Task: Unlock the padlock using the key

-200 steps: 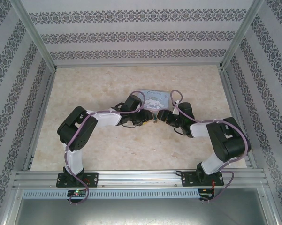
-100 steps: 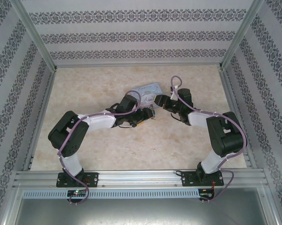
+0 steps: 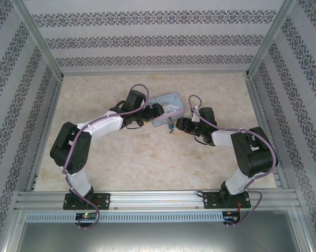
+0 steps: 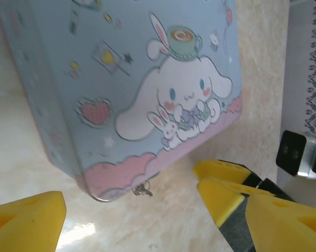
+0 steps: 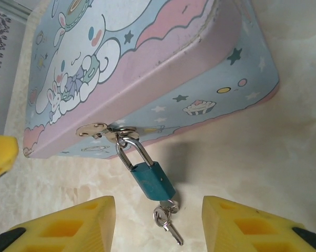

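My right gripper (image 5: 158,227) has its yellow fingers (image 5: 68,226) about half open and holds nothing; neither pad touches anything. Just between the tips, on the marbled table (image 5: 289,173), lies the key (image 5: 172,229), small and silvery-dark on a little ring, right at the lower end of the padlock (image 5: 153,179). I cannot tell whether it sits in the keyhole or only rests against it. The padlock's teal body points toward me, and its thin shackle is looped through the hasp (image 5: 98,130) on the front of the light-blue cartoon tin (image 5: 163,68), which lies flat just beyond.

From above, my right gripper (image 3: 179,126) sits just beside the padlock (image 3: 170,125) and key (image 3: 172,132), at the near long side of the tin (image 3: 171,104).

My left gripper (image 4: 155,223) is wide apart and also empty, with a yellow fingertip (image 4: 23,223) low at the side and the tin (image 4: 121,79) ahead of it. In the overhead view, my left gripper (image 3: 156,111) is at the tin's left end, raised clear of it.
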`<state>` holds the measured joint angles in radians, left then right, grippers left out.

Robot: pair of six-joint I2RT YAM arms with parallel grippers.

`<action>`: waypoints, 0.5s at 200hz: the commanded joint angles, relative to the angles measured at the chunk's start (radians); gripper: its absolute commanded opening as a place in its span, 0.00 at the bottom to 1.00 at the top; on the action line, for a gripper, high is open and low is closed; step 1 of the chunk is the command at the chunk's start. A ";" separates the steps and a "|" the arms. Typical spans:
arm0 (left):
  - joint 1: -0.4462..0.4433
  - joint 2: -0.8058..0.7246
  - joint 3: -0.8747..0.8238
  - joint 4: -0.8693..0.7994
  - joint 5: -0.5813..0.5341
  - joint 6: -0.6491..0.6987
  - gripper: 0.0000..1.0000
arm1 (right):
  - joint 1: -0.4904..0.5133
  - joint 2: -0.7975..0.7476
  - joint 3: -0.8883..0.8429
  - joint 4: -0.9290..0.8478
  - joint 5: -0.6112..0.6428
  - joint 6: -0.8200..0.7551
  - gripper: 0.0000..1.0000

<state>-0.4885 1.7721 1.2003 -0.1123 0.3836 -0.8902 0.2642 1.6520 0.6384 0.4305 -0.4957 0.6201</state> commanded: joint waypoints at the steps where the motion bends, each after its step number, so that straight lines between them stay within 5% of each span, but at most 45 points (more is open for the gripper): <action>1: 0.027 -0.016 0.034 -0.092 -0.030 0.062 0.89 | 0.006 0.011 0.011 -0.015 0.017 -0.057 0.47; 100: 0.064 -0.004 0.044 -0.099 -0.023 0.074 0.91 | 0.058 0.116 0.080 -0.006 -0.001 -0.056 0.45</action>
<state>-0.4381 1.7725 1.2182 -0.1776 0.3645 -0.8398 0.3058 1.7432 0.6819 0.4213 -0.4950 0.5934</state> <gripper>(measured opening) 0.908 0.452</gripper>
